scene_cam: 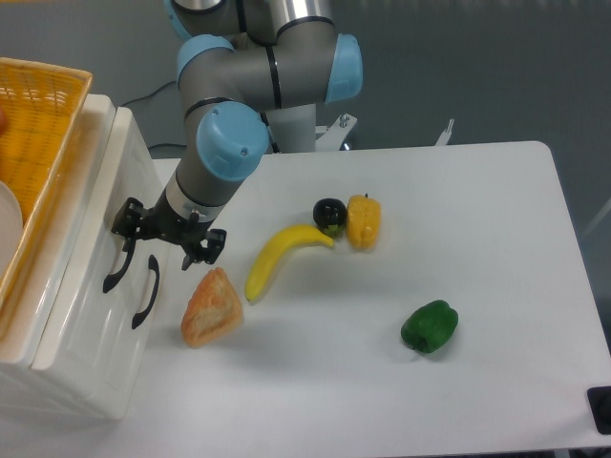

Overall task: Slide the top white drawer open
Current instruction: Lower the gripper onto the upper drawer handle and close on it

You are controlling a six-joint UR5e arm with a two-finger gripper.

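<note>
My pincer hangs at the cabinet's front with its two black fingers spread apart. One finger sits right at the upper end of the top drawer's curved black handle; the other stands out over the table. Nothing is held between them. Whether the near finger actually touches the handle or only hovers against it, I cannot tell from this angle.

To the left of my pincer is the top white drawer, shut flush in its cabinet, with a yellow wicker basket resting on the cabinet top beyond it. Just below and slightly right of that handle is the lower drawer's matching handle, which I must not take by mistake.

I judge the drawer to be stiff, glossy plastic: its smooth face offers no grip, so the handle is the only sensible hold. The handle bows outward, leaving a gap behind for a finger to hook. A deep box may drag or stick on its runners, so a steady straight pull away from the cabinet suits it best.

To my pincer's right lie a bread roll, a banana, a dark round fruit, a yellow pepper and, farthest off, a green pepper.
</note>
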